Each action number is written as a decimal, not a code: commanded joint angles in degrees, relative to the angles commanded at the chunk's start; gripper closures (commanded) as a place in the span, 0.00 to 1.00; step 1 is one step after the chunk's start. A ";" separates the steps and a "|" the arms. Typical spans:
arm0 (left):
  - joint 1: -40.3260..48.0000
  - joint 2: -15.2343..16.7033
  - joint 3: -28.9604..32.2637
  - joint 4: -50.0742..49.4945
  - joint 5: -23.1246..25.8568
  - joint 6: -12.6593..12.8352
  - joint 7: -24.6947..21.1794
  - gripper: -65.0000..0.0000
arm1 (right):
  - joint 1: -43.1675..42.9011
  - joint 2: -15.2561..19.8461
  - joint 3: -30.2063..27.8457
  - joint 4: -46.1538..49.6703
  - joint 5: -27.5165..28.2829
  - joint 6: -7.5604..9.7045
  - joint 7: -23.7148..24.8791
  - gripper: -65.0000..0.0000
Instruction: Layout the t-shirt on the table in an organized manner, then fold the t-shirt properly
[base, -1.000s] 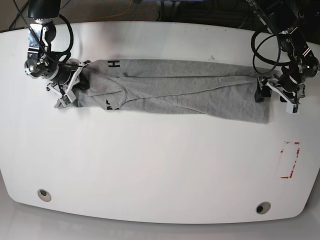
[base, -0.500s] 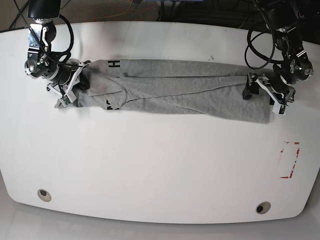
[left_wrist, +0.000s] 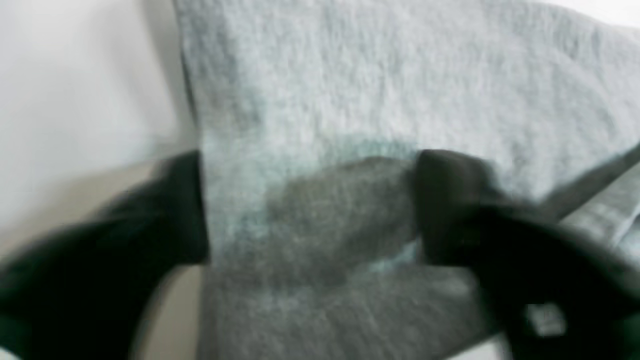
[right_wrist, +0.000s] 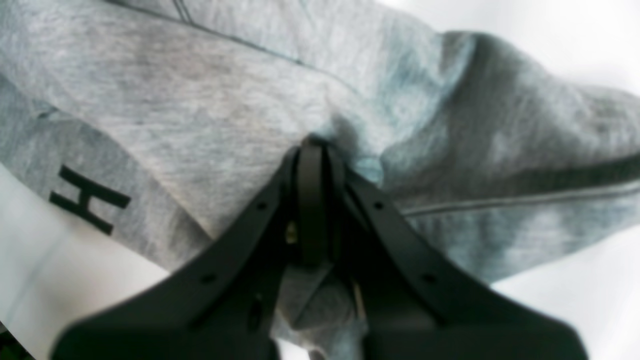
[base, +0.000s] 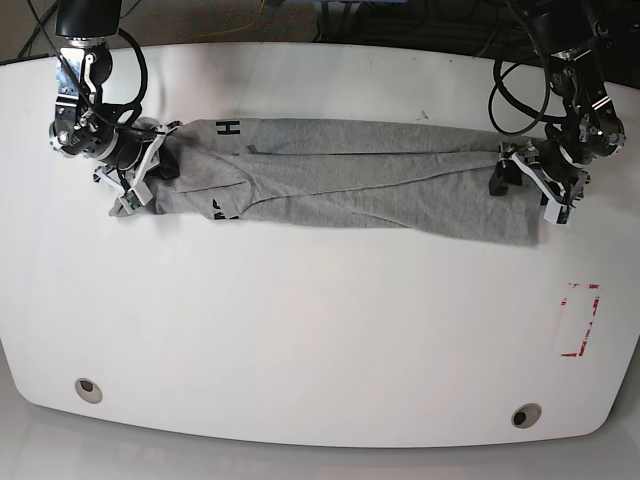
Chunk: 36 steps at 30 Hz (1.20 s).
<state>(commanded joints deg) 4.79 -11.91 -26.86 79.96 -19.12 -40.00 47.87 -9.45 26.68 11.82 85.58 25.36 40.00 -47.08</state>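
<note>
The heather-grey t-shirt (base: 340, 185) lies stretched in a long band across the far half of the white table (base: 320, 320). Its black "H" mark (base: 229, 128) sits near the left end. My right gripper (base: 140, 178) is shut on bunched cloth at that left end; in the right wrist view the fingertips (right_wrist: 312, 155) pinch a fold of the t-shirt (right_wrist: 210, 100) beside the "H" (right_wrist: 90, 200). My left gripper (base: 525, 188) is open over the shirt's right end. In the left wrist view its fingers (left_wrist: 170, 215) straddle the grey cloth (left_wrist: 350, 90), which lies flat between them.
A red dashed rectangle (base: 578, 320) marks the table at the right. Two round grey grommets (base: 88, 389) (base: 526, 415) sit near the front edge. Black cables hang behind both arms at the table's far edge (base: 320, 45).
My left gripper has moved left, from just beyond the shirt's right edge to over its right end, still open. The right gripper and the shirt's left end have not moved.
</note>
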 joint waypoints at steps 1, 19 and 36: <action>0.00 0.00 -0.09 0.00 0.00 0.00 0.00 0.52 | 0.00 0.00 0.00 0.00 0.00 0.00 0.00 0.96; -0.18 2.02 -0.18 7.65 0.00 0.00 -0.18 0.94 | 0.00 0.00 0.18 0.00 -0.18 0.00 0.00 0.96; -0.88 6.68 4.13 23.65 -0.09 0.00 10.90 0.94 | 0.26 0.00 0.00 0.00 -0.26 0.00 0.00 0.96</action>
<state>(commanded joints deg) 3.91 -5.23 -22.73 103.60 -19.21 -40.00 58.77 -9.19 26.68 11.82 85.58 25.10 40.00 -47.08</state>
